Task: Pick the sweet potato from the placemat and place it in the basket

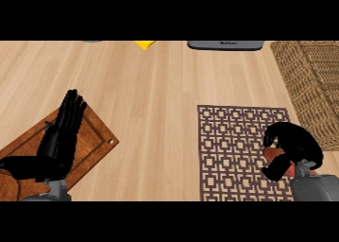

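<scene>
Curling round the potato (275,155) on the mat (234,146), the right hand (294,144) is gripping its stiff, probably heavyish middle; basket (318,85) at one o'clock; left hand (60,137) resting released.

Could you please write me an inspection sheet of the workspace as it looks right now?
Surface: wooden counter.
Job's things: sweet potato on the patterned placemat, mostly hidden by the right hand; wicker basket at far right.
Clutter: brown cutting board at left; yellow item and grey item at far edge.
Hands: right hand curled round the sweet potato; left hand open, resting over the board.
Cables: nothing seen.
Surroundings: nothing seen.
</scene>
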`<state>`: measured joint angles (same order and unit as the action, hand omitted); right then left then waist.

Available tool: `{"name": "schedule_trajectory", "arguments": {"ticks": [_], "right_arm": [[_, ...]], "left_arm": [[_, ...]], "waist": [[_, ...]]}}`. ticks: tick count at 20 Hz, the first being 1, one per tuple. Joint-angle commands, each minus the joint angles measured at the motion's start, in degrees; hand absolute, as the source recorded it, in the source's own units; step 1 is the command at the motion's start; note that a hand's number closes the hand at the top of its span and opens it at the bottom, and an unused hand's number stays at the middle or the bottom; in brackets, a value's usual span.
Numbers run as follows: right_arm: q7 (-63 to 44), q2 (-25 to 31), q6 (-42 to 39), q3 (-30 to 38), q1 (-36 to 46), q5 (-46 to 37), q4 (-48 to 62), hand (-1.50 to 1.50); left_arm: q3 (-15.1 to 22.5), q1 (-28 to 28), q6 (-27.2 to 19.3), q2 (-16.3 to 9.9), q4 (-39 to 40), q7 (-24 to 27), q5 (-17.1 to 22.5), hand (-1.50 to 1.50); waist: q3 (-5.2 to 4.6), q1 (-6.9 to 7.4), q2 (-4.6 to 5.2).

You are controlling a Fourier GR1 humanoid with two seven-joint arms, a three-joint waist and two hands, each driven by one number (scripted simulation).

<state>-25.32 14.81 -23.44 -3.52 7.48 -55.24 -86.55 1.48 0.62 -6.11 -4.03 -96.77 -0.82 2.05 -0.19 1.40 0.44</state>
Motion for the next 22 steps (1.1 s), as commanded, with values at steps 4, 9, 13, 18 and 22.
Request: {"name": "schedule_trajectory", "arguments": {"ticks": [4,9,13,18,22], "right_arm": [[-22.5,-3.1,8.9,17.9,9.8,-1.8,9.0,1.5],[-35.6,-1.2,15.6,23.3,19.4,-7.3,14.6,1.5],[-41.6,0.4,23.1,25.4,27.0,-12.9,19.1,1.5],[-42.8,3.1,32.9,27.9,35.5,-18.8,21.6,1.5],[-44.4,4.0,38.4,27.3,41.5,-26.1,24.4,1.5]], "left_arm": [[1.3,1.3,0.6,0.4,-1.1,0.5,-0.1,0.0],[3.5,2.6,1.8,1.1,-0.4,0.2,-0.2,0.0],[4.5,4.5,2.5,1.4,-0.8,-0.1,-0.1,0.0],[6.1,5.4,2.6,2.0,0.2,-0.8,-0.9,0.0],[6.1,6.1,3.0,1.5,0.5,-1.2,-1.0,0.0]], "waist": [[0.42,2.92,2.84],[0.3,7.0,4.07],[0.39,9.36,4.05],[0.41,10.24,4.01],[0.22,11.5,3.91]]}}
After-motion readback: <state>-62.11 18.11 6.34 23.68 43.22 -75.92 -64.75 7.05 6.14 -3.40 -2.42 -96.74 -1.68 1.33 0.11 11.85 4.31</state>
